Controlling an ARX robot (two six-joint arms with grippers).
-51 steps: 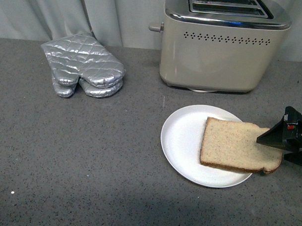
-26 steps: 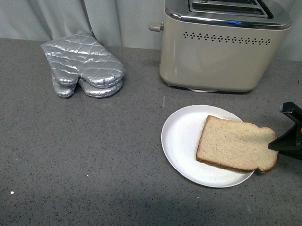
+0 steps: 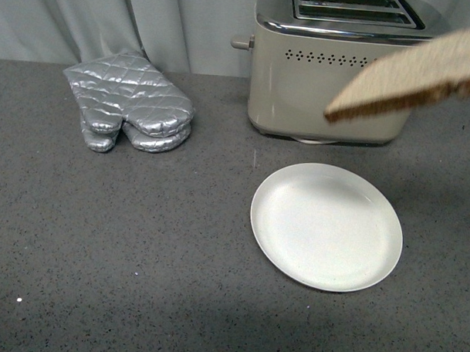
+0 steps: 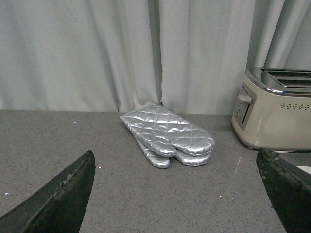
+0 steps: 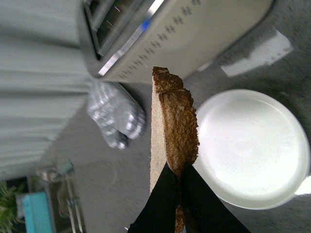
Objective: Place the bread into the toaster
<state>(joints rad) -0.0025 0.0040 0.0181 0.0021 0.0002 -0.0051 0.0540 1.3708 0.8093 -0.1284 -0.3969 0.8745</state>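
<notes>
The bread point(image 3: 412, 74) hangs in the air in the front view, tilted, in front of the toaster's upper right side. In the right wrist view the slice point(image 5: 172, 124) shows edge-on with its dark crust toward the camera, and my right gripper point(image 5: 180, 177) is shut on its near end. The beige toaster point(image 3: 331, 90) stands at the back with its chrome top and two slots point(image 3: 353, 9) uncovered; it also shows in the right wrist view point(image 5: 170, 39) and the left wrist view point(image 4: 277, 114). My left gripper point(image 4: 180, 194) is open, high over the counter, with nothing between its fingers.
A white plate point(image 3: 326, 225) lies bare on the grey counter in front of the toaster. A silver oven mitt point(image 3: 129, 103) lies at the back left. Grey curtains hang behind the counter.
The bread has been lifted off the plate and now hangs high at the right, in front of the toaster. The right gripper has risen out of the front view.
</notes>
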